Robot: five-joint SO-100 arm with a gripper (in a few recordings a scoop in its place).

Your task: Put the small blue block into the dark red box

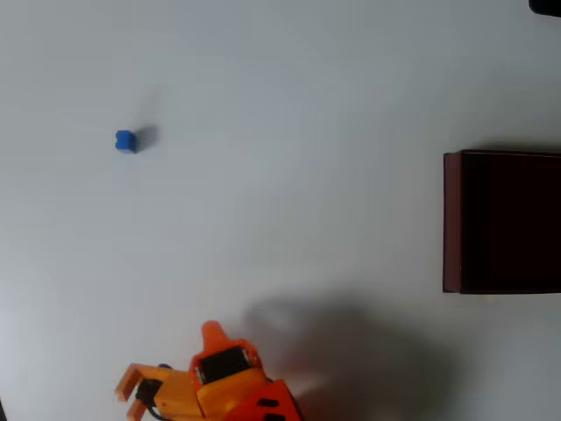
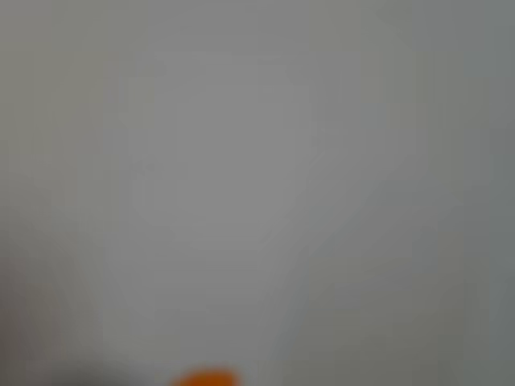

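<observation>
We locate the small blue block (image 1: 126, 140) at upper left of the overhead view, alone on the white table (image 1: 289, 132), well apart from the dark red box (image 1: 451, 219) at the right edge. The orange gripper (image 1: 131, 395) sits at bottom, far from both; fingers look shut w/ nothing between, though we cannot tell the opening for sure. Step in hand, we judge: reach. Approach from above, centre jaws over block, close w/o nudging it. No brands, labels or legible writing seen.
</observation>
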